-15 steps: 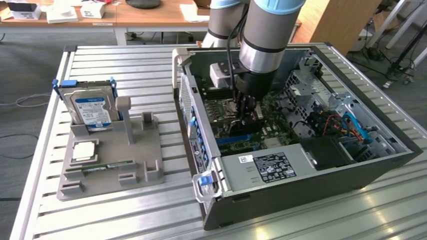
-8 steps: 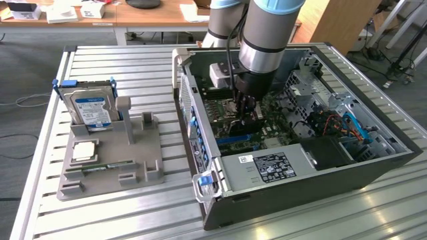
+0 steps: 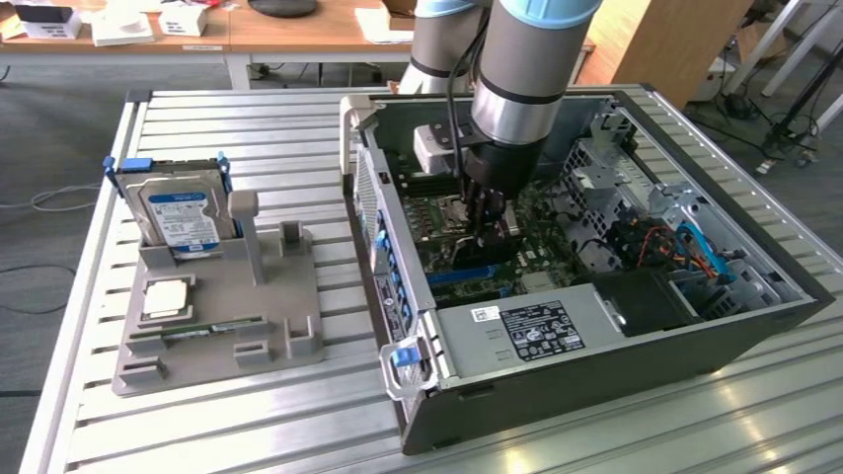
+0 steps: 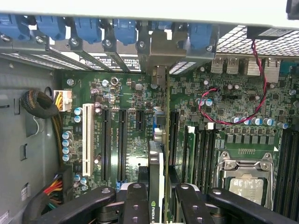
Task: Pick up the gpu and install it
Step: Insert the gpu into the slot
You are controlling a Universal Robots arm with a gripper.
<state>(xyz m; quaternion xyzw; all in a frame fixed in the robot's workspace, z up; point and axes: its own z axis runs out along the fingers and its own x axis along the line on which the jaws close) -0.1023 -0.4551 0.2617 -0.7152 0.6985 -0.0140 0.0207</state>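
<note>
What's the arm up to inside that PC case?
The arm's tool is down inside the open computer case, clamped on the gpu. It holds the card edge-on over the motherboard, bracket end toward the rear slot openings. Whether the card is seated can't be told. The hard drive stands on the grey fixture beside the case.

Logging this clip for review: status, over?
Hand shut on gpu. Gpu edge-on over motherboard slots, inside case. Nothing blocking seen.

The case (image 3: pixel 593 380) is open above, giving the hand (image 4: pixel 160 190) clear way down. Empty slots (image 4: pixel 114 140) leave room beside the gpu (image 4: pixel 156 163); memory slots (image 4: pixel 198 154) crowd its other side.
</note>
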